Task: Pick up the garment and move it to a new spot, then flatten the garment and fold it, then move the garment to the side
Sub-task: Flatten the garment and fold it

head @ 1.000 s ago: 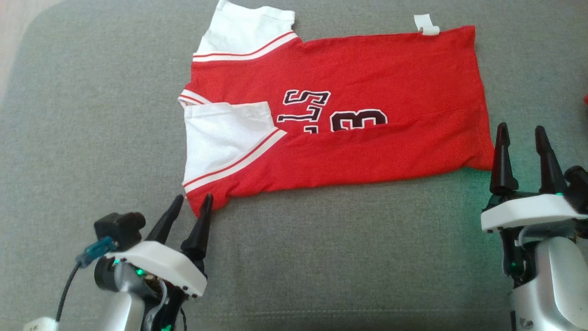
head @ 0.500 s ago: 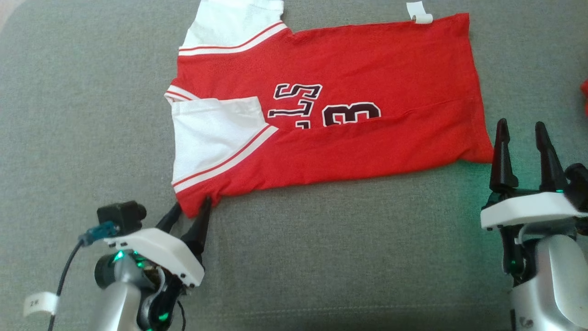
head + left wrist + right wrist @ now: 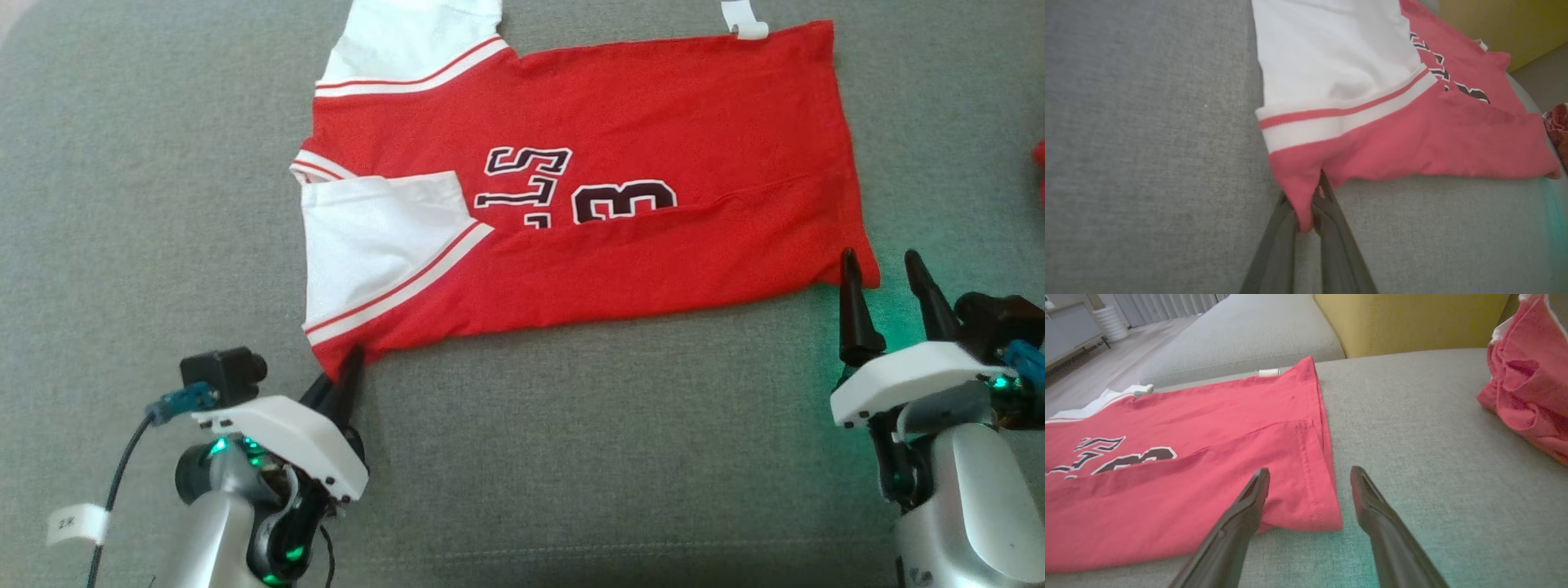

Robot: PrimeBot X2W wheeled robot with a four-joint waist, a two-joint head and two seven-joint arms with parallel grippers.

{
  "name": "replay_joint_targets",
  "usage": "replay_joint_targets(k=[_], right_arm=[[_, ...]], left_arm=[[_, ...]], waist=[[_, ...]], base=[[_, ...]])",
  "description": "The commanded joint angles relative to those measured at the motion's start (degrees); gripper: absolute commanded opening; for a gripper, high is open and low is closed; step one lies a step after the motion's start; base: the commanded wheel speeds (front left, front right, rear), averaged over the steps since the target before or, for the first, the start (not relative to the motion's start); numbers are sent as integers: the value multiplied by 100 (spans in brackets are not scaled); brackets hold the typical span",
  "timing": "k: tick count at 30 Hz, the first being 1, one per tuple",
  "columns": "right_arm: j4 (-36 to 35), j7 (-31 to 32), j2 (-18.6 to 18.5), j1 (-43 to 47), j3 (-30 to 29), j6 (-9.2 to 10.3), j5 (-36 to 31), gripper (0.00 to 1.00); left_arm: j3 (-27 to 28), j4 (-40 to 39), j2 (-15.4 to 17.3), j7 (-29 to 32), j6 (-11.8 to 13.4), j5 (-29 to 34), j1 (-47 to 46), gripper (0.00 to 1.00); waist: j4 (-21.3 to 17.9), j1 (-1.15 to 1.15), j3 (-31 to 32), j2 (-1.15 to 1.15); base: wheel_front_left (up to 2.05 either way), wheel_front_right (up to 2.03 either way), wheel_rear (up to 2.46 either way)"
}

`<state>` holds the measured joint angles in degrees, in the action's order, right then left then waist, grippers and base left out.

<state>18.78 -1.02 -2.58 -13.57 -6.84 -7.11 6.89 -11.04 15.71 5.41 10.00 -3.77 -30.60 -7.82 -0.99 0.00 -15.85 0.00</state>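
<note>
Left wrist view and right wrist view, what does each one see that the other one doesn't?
Left wrist view: the left gripper shut on a red corner of the shirt, and the big white sleeve close up.
Right wrist view: the right gripper open by the shirt's hem corner, plus the room's floor far off.
Both: the red shirt with dark letters, the grey cushion under it, the yellow backrest and a crumpled red cloth at the side.

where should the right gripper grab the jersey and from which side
The near hem corner of the jersey, coming low from the near edge: it juts out flat between the right gripper's open fingers, mirroring the left gripper's pinch on the sleeve-end corner.
</note>
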Motion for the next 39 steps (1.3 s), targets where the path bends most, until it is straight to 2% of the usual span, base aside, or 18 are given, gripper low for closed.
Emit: replay_joint_targets(k=[1, 9, 22, 23, 24, 25, 27, 29, 34, 39], right_arm=[[-99, 81, -30, -214, 105, -37, -75, 100], [350, 387, -30, -399, -215, -37, -379, 100], [1098, 897, -30, -745, -156, -37, -499, 100], [1144, 937, -30, -764, -140, -37, -483, 93], [1187, 970, -30, -781, -128, -37, -447, 66], [1229, 1004, -30, -794, -112, -37, -413, 44], [1268, 1013, -30, -811, -81, -37, -344, 26], [1242, 939, -30, -824, -88, -37, -271, 0], [970, 681, -30, -751, -131, -37, -100, 0], [368, 651, -30, -299, -100, -37, 54, 0]], left_arm=[[160, -268, 66, -132, -1, -28, -131, 0], [181, -695, 118, -320, 53, 28, -60, 0], [143, -726, 129, -450, 98, 48, -75, 0], [121, -720, 120, -463, 92, 52, -90, 0], [99, -715, 110, -480, 84, 55, -105, 0], [79, -712, 102, -497, 77, 58, -118, 0], [46, -711, 89, -545, 62, 65, -141, 0], [29, -721, 87, -617, 51, 84, -162, 0], [39, -826, 144, -751, 52, 131, -147, 0], [43, -1254, 274, -693, 96, 149, 163, 0]], waist=[[37, 0, 10, 0], [184, 0, 34, 0], [284, 0, -36, 0], [288, 0, -42, 0], [291, 0, -47, 0], [292, 0, -47, 0], [288, 0, -43, 0], [281, 0, -27, 0], [245, 0, 68, 0], [186, 0, 203, 0]], base=[[0, 0, 0], [0, 0, 0], [0, 0, 0], [0, 0, 0], [0, 0, 0], [0, 0, 0], [0, 0, 0], [0, 0, 0], [0, 0, 0], [0, 0, 0]])
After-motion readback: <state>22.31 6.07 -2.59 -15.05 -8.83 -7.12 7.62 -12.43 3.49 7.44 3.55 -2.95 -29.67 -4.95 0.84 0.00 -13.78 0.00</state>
